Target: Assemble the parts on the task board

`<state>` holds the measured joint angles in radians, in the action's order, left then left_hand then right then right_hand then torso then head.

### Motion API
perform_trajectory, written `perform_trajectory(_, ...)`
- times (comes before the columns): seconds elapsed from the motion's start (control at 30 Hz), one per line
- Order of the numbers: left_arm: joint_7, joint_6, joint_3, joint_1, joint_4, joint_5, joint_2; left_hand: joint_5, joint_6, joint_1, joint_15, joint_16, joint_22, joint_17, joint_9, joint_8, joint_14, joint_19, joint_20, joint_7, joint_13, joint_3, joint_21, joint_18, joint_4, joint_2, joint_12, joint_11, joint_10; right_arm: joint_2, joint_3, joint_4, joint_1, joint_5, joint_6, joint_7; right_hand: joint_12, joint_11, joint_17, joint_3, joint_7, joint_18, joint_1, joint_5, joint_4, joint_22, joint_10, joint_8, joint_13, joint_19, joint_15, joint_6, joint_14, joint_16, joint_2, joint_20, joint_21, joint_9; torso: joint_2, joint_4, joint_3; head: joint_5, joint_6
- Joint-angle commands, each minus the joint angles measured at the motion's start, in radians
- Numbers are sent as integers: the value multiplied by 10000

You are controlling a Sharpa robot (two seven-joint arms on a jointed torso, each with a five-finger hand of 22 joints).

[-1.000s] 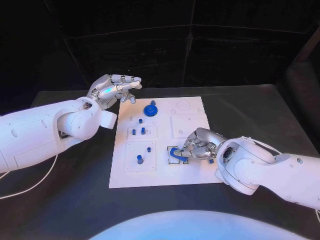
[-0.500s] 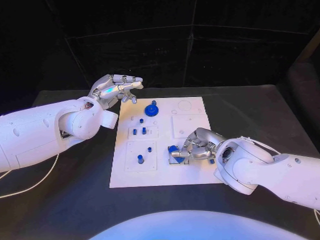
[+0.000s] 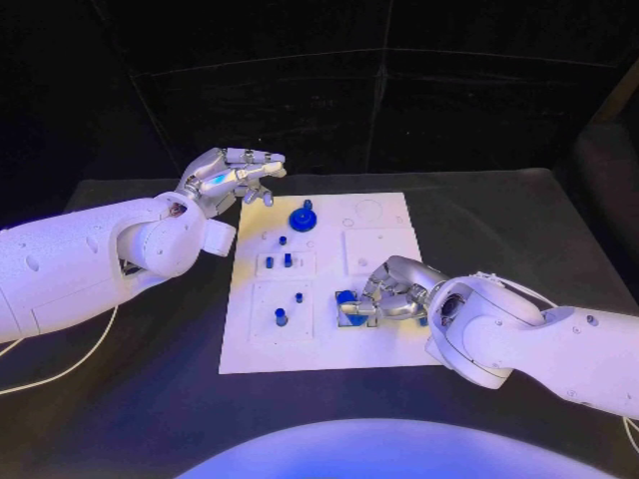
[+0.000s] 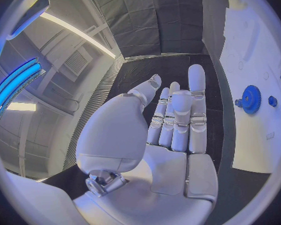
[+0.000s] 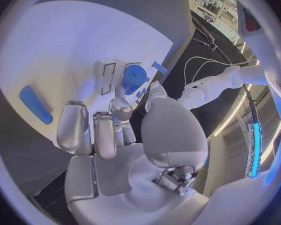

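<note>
The white task board (image 3: 380,351) lies mid-table. A blue gear (image 3: 303,218) stands near its far edge, and several small blue pegs (image 3: 280,317) stand in its left half. My right hand (image 3: 393,287) rests low over the board's near right part. Its thumb and a finger pinch a blue part (image 3: 347,297) against the board. In the right wrist view this blue part (image 5: 134,79) sits just past the fingertips (image 5: 119,104), with a flat blue piece (image 5: 35,104) lying further off. My left hand (image 3: 234,178) hovers off the board's far left corner, holding nothing, fingers partly curled.
The left wrist view shows the blue gear (image 4: 250,99), a small peg (image 4: 272,101) and the board (image 4: 256,50) off to one side. Black table (image 3: 521,230) surrounds the board. White cables (image 3: 61,374) trail under my left arm.
My right hand's fingers have stayed closed on the blue part, which has hardly shifted. The left hand has not moved.
</note>
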<state>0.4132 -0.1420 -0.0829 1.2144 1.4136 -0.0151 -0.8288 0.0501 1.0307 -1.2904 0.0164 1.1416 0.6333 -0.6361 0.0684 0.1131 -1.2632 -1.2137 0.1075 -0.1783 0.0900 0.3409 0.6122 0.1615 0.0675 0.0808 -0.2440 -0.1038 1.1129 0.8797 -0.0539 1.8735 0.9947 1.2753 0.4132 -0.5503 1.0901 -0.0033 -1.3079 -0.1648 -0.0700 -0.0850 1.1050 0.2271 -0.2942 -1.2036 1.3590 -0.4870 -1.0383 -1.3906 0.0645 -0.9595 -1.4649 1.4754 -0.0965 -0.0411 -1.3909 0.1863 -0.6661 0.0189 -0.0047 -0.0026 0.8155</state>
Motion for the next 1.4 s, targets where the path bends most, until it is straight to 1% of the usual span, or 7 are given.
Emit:
perform_trajectory(0.03,24,130,5,12,-9,30,10,-15,-76,-3,8,0,-9,7,-11,3,77,-17,81,11,17,-73,-44,204,-6,-84,-41,18,-52,-9,4,79,11,91,-247,283,60,-40,-569,59,10,108,-21,79,8,-29,57,-69,-56,-105,78,-116,-680,25,134,13,-42,21,1,8,3,-7,-4)
perform_trajectory(0.3,17,141,3,12,-27,30,20,-15,-76,-3,8,0,-9,7,-11,3,77,-17,81,11,17,-73,-44,204,-6,-84,-41,18,-52,35,4,156,11,101,-247,435,87,-57,-589,49,28,110,-80,130,7,-44,93,-85,-107,-113,95,-153,-685,33,229,29,-50,21,5,0,2,-28,-1)
perform_trajectory(0.47,8,154,1,12,-31,30,24,-15,-76,-3,8,0,-9,7,-11,3,77,-17,81,11,17,-73,-44,204,-6,-84,-41,18,-52,83,4,147,11,516,-381,378,34,-70,-585,82,37,111,-3,191,45,-46,104,-68,-114,-112,110,-158,-683,25,557,52,-51,-2,1,2,-4,-30,-16)
perform_trajectory(0.63,-14,162,-2,11,-26,30,24,-15,-76,-3,8,0,-9,7,-11,3,77,-17,81,11,17,-73,-44,204,-6,-84,-41,18,-52,104,4,105,11,900,-484,275,-31,-91,-594,248,55,112,1026,673,382,-61,113,-76,-140,-114,131,-207,-682,18,773,72,-53,-19,-4,-5,-5,-35,-15)
perform_trajectory(0.8,-25,172,-6,11,-20,30,30,-15,-76,-3,8,0,-9,7,-11,3,77,-17,81,11,17,-73,-44,204,-6,-84,-41,18,-52,46,4,35,11,1202,-593,92,-72,-172,-648,514,142,113,2020,653,900,-81,127,-184,-169,-121,191,-382,-692,36,1021,112,-59,28,-8,-7,-4,-53,2)
perform_trajectory(0.97,-29,170,-8,11,-18,30,12,-15,-76,-3,8,0,-9,7,-11,3,77,-17,81,11,17,-73,-44,204,-6,-84,-41,18,-52,37,4,-2,11,1508,-823,60,-187,-192,-621,512,152,113,2642,-196,1415,-60,91,-232,-136,-100,214,-461,-682,11,724,152,-36,56,0,3,-13,-75,22)
perform_trajectory(1.4,-42,181,-8,11,-11,30,-20,-15,-76,-3,8,0,-9,7,-11,3,77,-17,81,11,17,-73,-44,204,-6,-84,-41,18,-52,124,4,22,12,1823,-871,-30,-236,-211,-647,555,177,117,2903,-375,1632,-87,97,-252,-143,-107,227,-514,-686,14,737,160,-40,67,-2,4,-3,-86,34)
